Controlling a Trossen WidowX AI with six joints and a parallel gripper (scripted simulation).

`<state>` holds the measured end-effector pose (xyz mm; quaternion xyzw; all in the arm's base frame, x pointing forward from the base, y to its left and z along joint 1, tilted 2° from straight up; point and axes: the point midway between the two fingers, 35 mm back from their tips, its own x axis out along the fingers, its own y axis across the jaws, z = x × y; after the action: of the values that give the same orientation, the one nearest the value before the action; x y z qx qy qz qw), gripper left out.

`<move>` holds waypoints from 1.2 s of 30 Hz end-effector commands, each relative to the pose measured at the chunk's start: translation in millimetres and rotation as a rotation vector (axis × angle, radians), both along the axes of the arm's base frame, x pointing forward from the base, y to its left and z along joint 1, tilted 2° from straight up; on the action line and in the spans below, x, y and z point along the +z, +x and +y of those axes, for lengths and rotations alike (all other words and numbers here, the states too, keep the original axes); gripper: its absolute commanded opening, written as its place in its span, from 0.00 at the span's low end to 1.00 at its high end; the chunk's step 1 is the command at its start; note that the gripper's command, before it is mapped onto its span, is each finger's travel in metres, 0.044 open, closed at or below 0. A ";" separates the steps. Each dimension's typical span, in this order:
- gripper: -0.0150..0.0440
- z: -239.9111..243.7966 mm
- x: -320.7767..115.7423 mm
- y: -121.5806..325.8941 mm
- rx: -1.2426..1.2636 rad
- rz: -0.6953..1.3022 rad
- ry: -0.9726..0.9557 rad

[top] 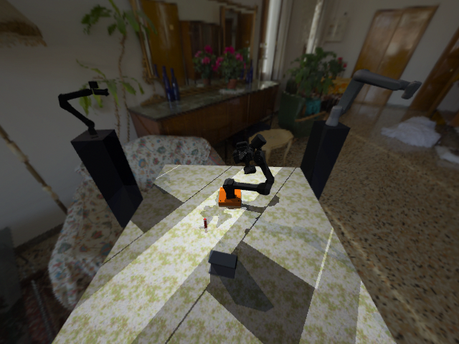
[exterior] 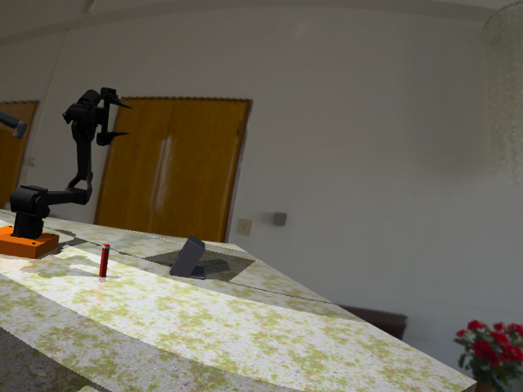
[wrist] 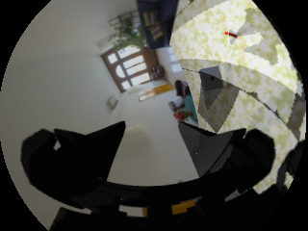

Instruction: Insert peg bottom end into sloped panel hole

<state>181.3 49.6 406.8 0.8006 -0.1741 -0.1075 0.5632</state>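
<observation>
A slim dark red peg (top: pixel 205 223) (exterior: pixel 104 261) (wrist: pixel 233 35) with a bright red top and a pale band below it stands upright on the table. The dark grey sloped panel (top: pixel 223 259) (exterior: pixel 187 258) (wrist: pixel 206 84) stands farther from the arm's base than the peg. Its face is turned toward the robot, and a small dark hole (wrist: pixel 212 78) shows near the middle of the face in the wrist view. The hole's shape is too small to tell. My gripper (exterior: pixel 129 120) (wrist: pixel 152 123) is open and empty, high above the table and pointing roughly level, well away from peg and panel.
The arm's orange base (top: pixel 229 198) (exterior: pixel 29 244) sits on the patterned table (top: pixel 148 281) (exterior: pixel 253 329), behind the peg as seen in the top view. Two other arms stand on dark pedestals (top: pixel 107 173) (top: pixel 325 147) beyond the table's sides. Strong shadows cross the table.
</observation>
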 end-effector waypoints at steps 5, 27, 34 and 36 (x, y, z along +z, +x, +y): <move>1.00 -10.6 3.0 -5.5 -0.010 -0.007 -0.009; 1.00 -73.5 24.7 -38.1 -0.066 0.039 -0.200; 1.00 -97.6 26.1 -45.3 -0.088 0.085 -0.263; 1.00 -104.4 25.8 -46.8 -0.093 0.101 -0.280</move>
<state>137.6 -42.4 432.8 0.7108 -0.1977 -0.1374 0.6609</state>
